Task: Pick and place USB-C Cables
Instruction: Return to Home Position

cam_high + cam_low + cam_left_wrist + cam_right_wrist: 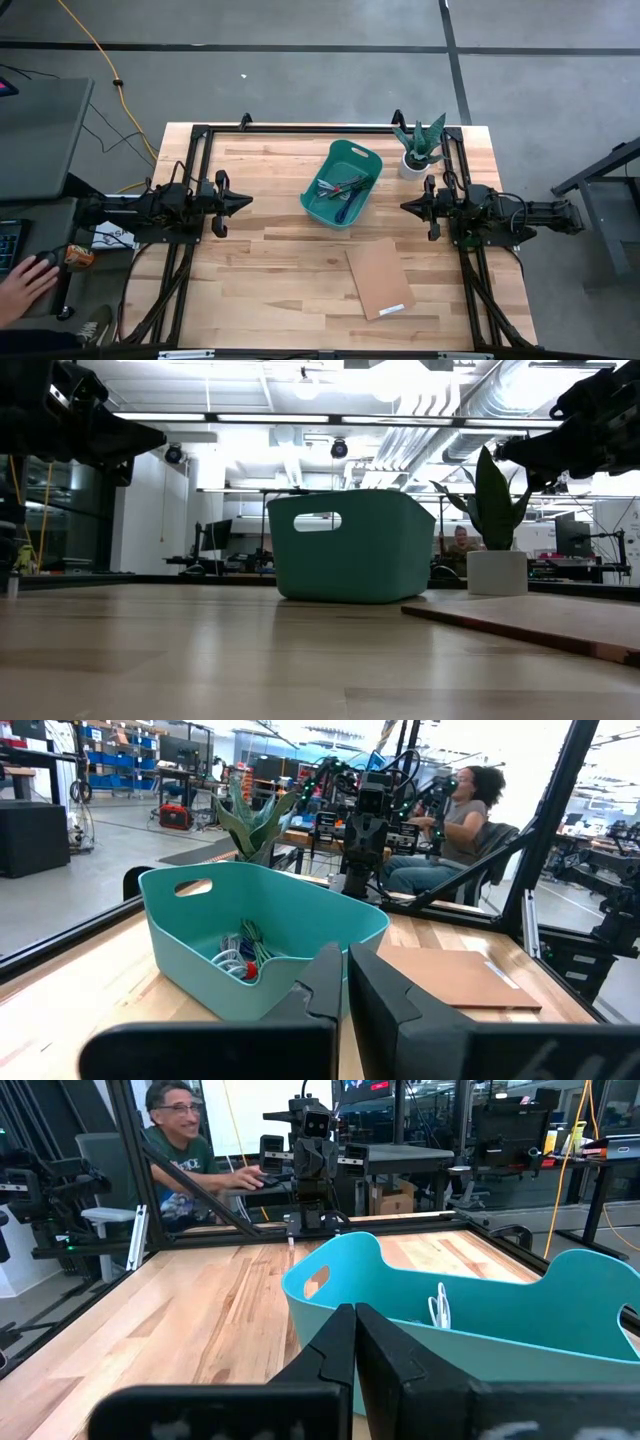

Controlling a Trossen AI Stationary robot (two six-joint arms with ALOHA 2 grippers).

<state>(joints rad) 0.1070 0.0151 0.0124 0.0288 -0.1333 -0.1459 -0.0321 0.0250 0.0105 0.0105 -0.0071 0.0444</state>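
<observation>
Cables point(338, 190) lie in the bin point(364, 188); we hold the left gripper point(243, 201) and right gripper point(405, 207) closed, empty, at either side. Little can fail unless 1 arm swings into the bin.

Nothing legible appeared in any view; the white label point(392, 309) on the cardboard sheet point(376, 272) was too small to read.

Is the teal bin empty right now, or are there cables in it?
Not empty: several cable bundles lie inside the teal bin, visible from overhead.
</observation>
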